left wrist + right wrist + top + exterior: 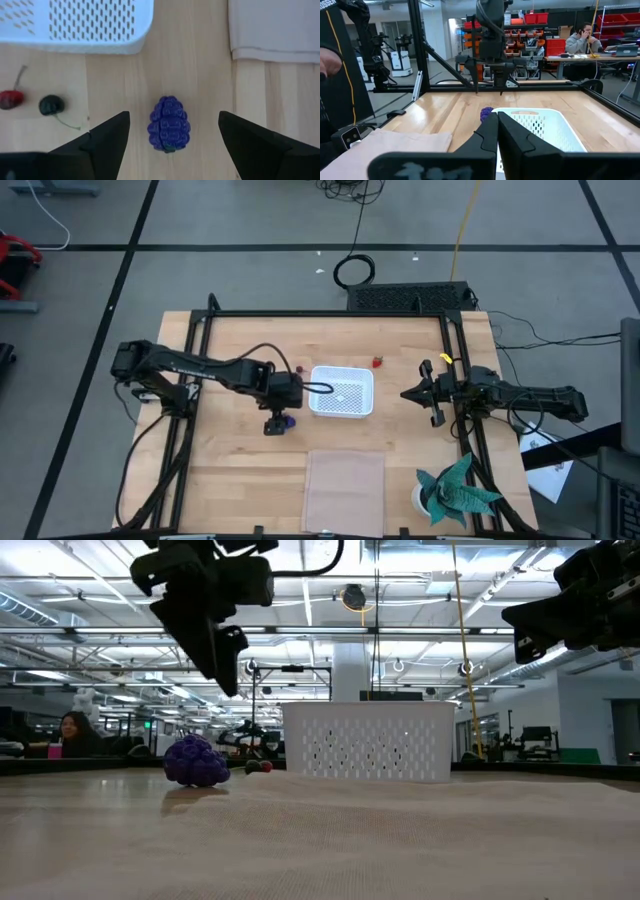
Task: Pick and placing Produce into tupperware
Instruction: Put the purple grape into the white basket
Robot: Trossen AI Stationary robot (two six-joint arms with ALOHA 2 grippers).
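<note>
The purple bunch [169, 123] lies on the wooden table [230, 460], just off the white tupperware [342, 391]. The left gripper [170, 137] hangs above the bunch, fingers spread wide to either side, holding nothing. A dark berry [51, 105] and a red berry [10, 99] lie close by. A strawberry [377, 362] sits beyond the container. A pale sheet [344, 478] lies nearby. The right gripper [423, 392] waits beyond the tupperware's other side, fingers together and empty, near a teal paper plant [455, 492].

Both arms were dark, jointed links trailing black cables; the right arm [520, 395] bore a yellow tag near its wrist.
</note>
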